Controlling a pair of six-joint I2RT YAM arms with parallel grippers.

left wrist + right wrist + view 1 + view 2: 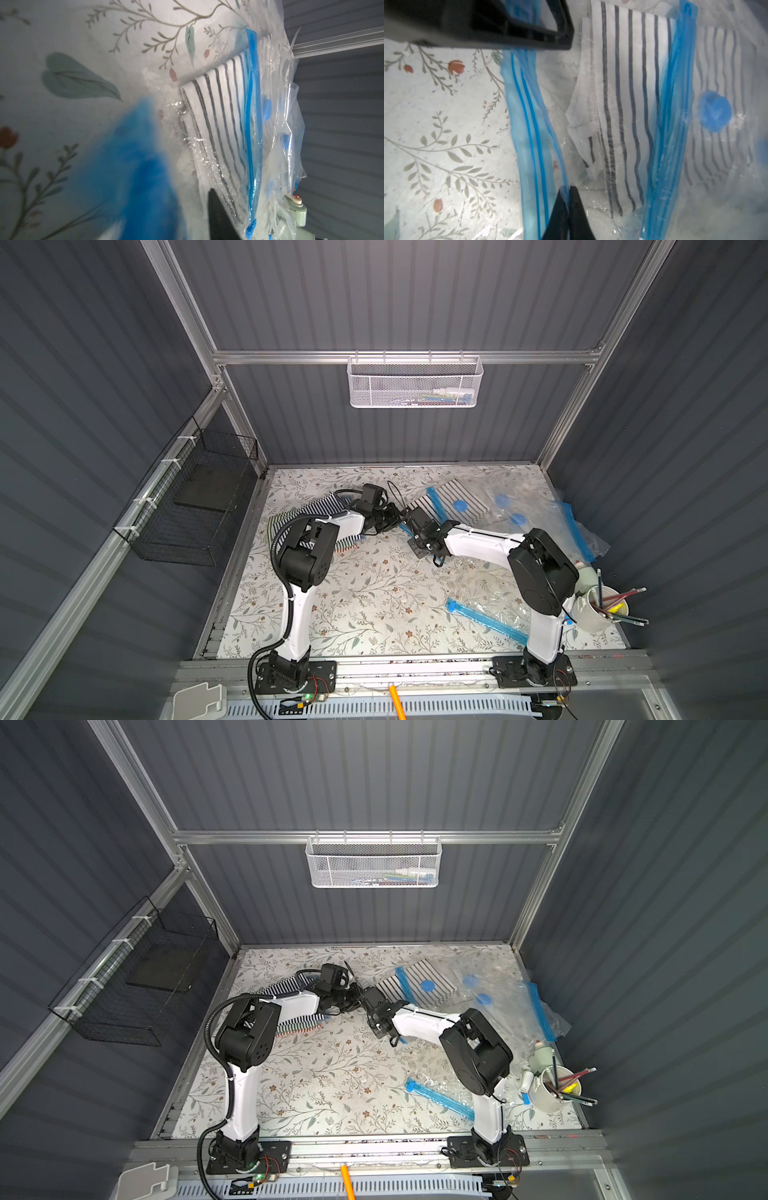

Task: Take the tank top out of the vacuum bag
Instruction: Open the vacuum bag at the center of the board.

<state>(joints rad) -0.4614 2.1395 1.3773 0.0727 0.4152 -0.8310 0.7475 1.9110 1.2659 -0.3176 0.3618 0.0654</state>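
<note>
**Tank top (pixel 623 93) sits sealed in the clear bag (pixel 529 124) toward the back of the table.**
Your right gripper (pixel 568 199) is pinched shut on the bag's blue zip strip; you cannot tell if the left gripper (pixel 392 519) grips anything. Pull and the slick film may slip free, or the whole bag may drag along. Count two striped pieces, the other cloth (pixel 282 519) under your left arm; three valves (pixel 460 504); at least three bags.

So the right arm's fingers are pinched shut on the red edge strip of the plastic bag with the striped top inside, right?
Not quite: that edge strip is blue, not red. The right wrist view shows the right arm's fingers pinched shut on the blue edge strip of the plastic bag with the striped top inside.
</note>
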